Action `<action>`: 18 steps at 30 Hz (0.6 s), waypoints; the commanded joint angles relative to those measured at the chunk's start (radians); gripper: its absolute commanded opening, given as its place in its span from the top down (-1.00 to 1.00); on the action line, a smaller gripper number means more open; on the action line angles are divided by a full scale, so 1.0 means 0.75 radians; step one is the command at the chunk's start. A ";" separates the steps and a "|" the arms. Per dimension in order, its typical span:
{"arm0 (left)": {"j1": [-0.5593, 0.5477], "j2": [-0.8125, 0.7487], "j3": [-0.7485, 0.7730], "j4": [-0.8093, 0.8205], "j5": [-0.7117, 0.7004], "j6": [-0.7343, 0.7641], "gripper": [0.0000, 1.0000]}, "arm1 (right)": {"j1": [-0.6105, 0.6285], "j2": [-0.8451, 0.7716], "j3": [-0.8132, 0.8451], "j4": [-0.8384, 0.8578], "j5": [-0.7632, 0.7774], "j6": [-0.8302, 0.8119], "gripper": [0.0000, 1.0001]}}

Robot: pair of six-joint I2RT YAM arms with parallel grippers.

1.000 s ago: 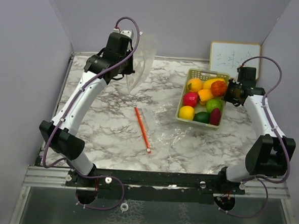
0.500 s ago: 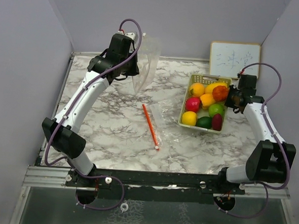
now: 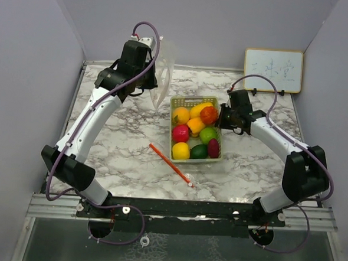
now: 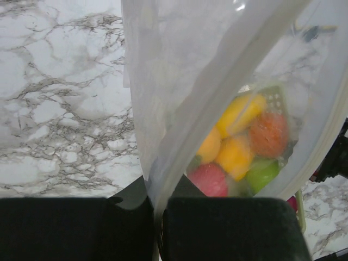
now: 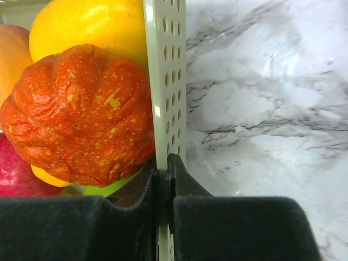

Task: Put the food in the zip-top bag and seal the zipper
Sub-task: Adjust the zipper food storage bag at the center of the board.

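The left claw [image 4: 158, 202] pinches the bag [image 4: 179, 81] aloft for loading, while the right claw [image 5: 164, 176] clamps the basket [image 5: 166, 76] wall, presumably to position the food [image 5: 81, 114] beside it.

nothing can be read. the small white wood-framed board [image 3: 273, 70], well beyond the jaws of the right gripper [image 3: 221, 117], bears faint blue marks, too small to tell.

we dragged the basket [image 3: 182, 98] with its food [image 3: 195, 126] leftward from the right side of the table [image 3: 266, 166] to the middle, our right gripper [image 3: 222, 117] clamped on its wall. the orange zipper strip [image 3: 171, 164] of the bag [image 3: 163, 76] swung flatter and nearer to us.
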 commanded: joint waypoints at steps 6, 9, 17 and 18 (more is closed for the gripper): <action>-0.006 -0.137 -0.010 -0.012 -0.097 0.041 1.00 | -0.002 0.019 0.355 -0.013 -0.067 0.170 0.96; -0.007 -0.151 -0.015 -0.006 -0.094 0.045 1.00 | -0.084 0.002 0.437 -0.118 -0.077 0.152 0.96; -0.007 -0.169 -0.036 0.002 -0.114 0.053 1.00 | -0.439 -0.172 0.321 -0.194 0.017 0.052 0.96; -0.007 -0.167 -0.041 0.005 -0.110 0.054 1.00 | -0.482 -0.188 0.299 -0.191 0.029 0.052 0.96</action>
